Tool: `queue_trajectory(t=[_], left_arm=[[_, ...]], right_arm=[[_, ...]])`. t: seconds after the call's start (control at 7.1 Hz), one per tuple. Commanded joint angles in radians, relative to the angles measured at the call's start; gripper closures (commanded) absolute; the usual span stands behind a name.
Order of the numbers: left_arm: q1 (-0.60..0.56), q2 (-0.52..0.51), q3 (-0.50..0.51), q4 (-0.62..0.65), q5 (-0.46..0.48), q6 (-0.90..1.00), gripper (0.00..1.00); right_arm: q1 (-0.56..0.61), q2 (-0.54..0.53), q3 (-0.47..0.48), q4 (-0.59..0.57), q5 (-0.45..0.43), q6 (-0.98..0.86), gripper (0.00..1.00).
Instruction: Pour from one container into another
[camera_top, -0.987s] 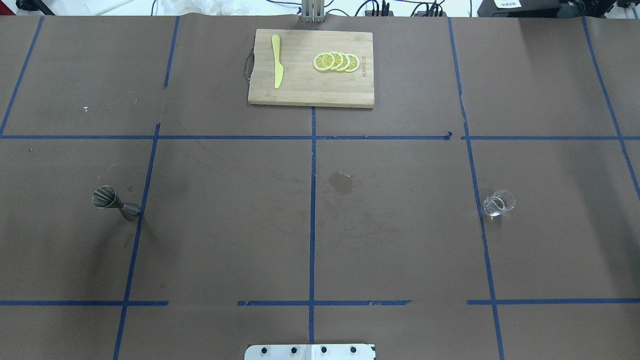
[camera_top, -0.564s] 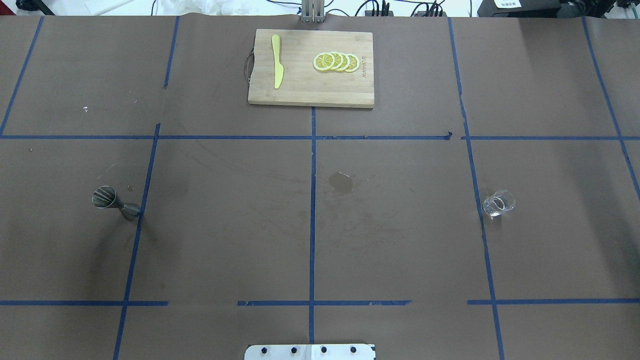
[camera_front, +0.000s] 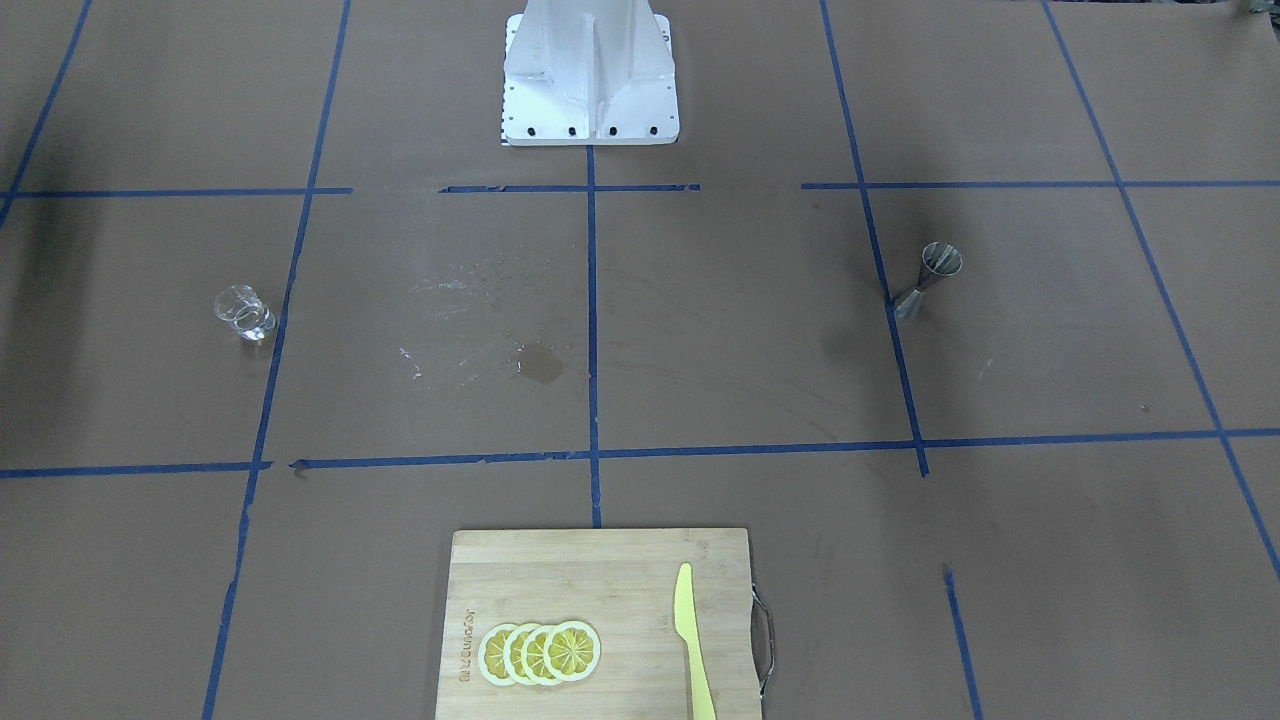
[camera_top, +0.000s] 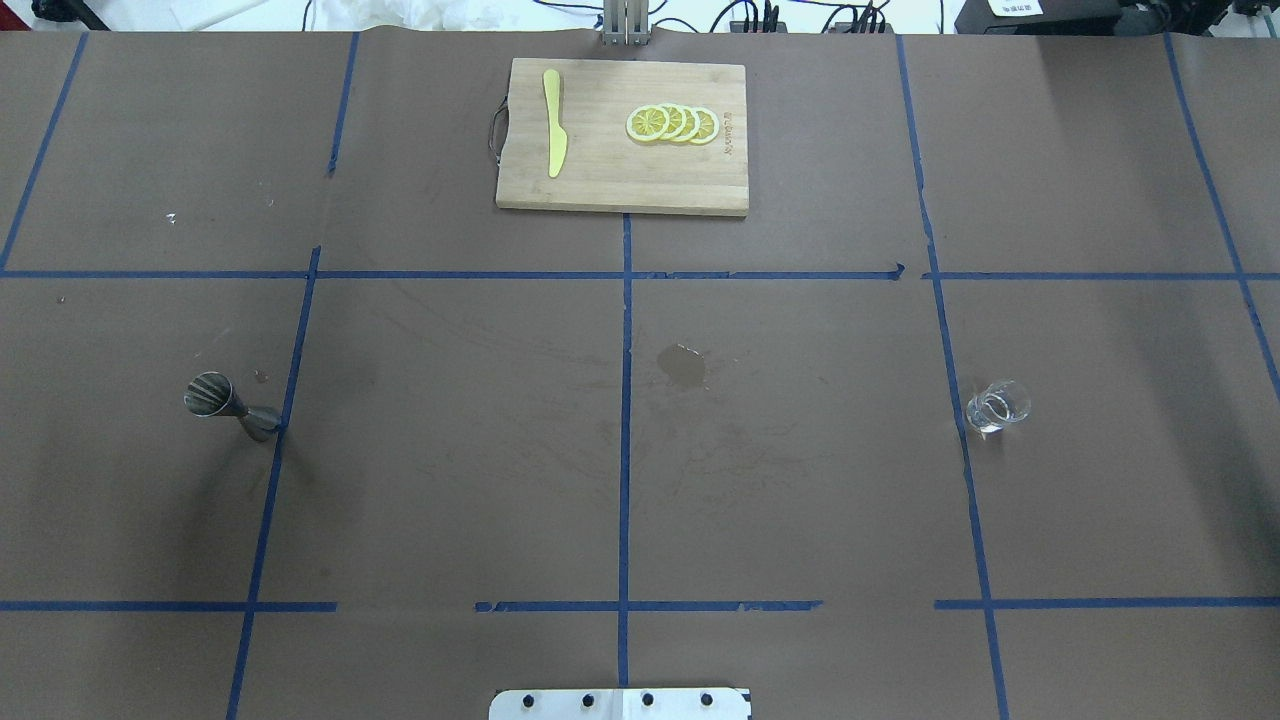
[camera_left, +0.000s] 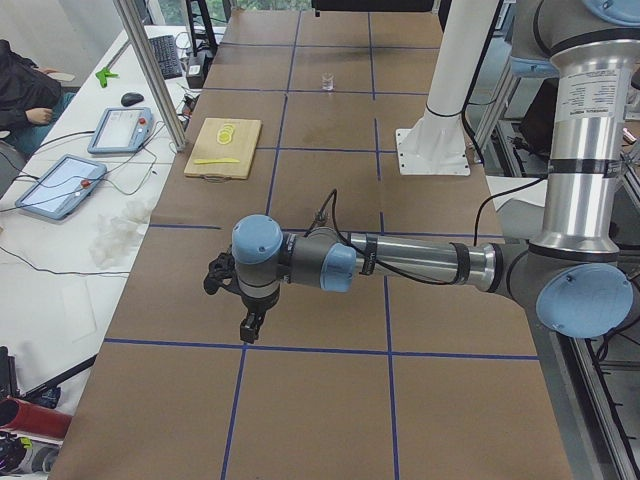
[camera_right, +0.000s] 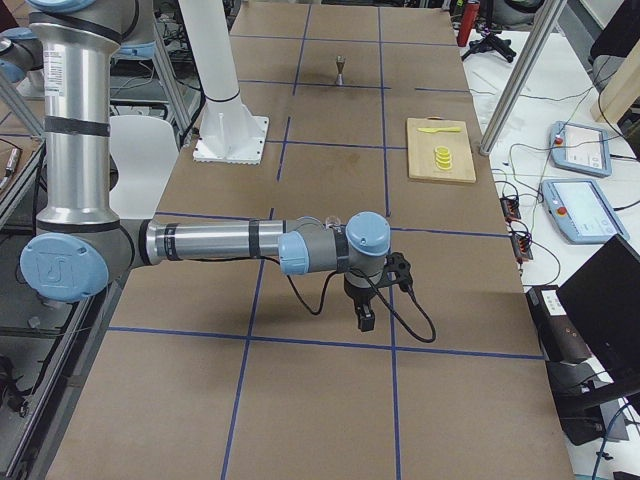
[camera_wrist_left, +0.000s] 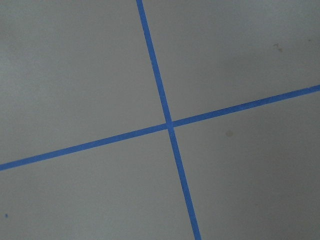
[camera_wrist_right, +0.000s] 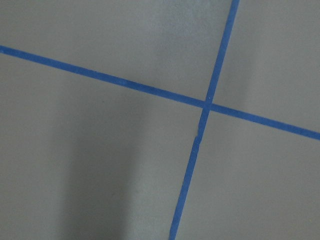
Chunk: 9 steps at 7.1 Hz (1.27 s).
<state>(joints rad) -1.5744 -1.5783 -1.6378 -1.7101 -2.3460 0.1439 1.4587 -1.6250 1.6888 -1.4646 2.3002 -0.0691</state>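
The cup (camera_top: 997, 406) stands upright on the table (camera_top: 450, 450), on my side of the board (camera_top: 600, 175) and well off to the board's right, just beside a blue tape line. There is a little clear liquid in it. The jigger (camera_top: 232, 408) stands upright too, on my side of the board and well off to its left, with its foot at another tape line. The two are far apart, and nothing touches either one.

On the board lie a yellow knife (camera_top: 553, 122) and a row of lemon slices (camera_top: 673, 123). A dark stain (camera_top: 683, 367) marks the table between the board and me.

My left gripper (camera_left: 249, 328) hangs fingers-down over the table, far out to the board's left, past the jigger. My right gripper (camera_right: 365, 318) hangs the same way, far out to the board's right, past the cup. I cannot tell how far open either pair of fingers is, since they show only from the side. My wrist cameras see just table and a tape cross (camera_wrist_left: 169, 124).
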Motion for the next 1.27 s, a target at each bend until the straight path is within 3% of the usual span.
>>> queue_trajectory(t=[0.0,0.42,0.99,1.13], left_arm=[[0.001,0.003,0.042,-0.191,0.001,-0.003,0.00],[0.001,0.000,0.131,-0.602,-0.007,-0.001,0.00],[0.014,-0.009,0.082,-0.725,-0.007,-0.084,0.00],[0.071,-0.009,0.043,-0.738,0.000,-0.155,0.00]], right_arm=[[-0.004,0.020,-0.009,0.062,-0.004,0.028,0.00],[-0.003,0.060,-0.005,0.061,0.004,0.026,0.00],[-0.003,0.094,0.000,0.061,0.015,0.031,0.00],[-0.003,0.094,0.005,0.061,0.015,0.034,0.00]])
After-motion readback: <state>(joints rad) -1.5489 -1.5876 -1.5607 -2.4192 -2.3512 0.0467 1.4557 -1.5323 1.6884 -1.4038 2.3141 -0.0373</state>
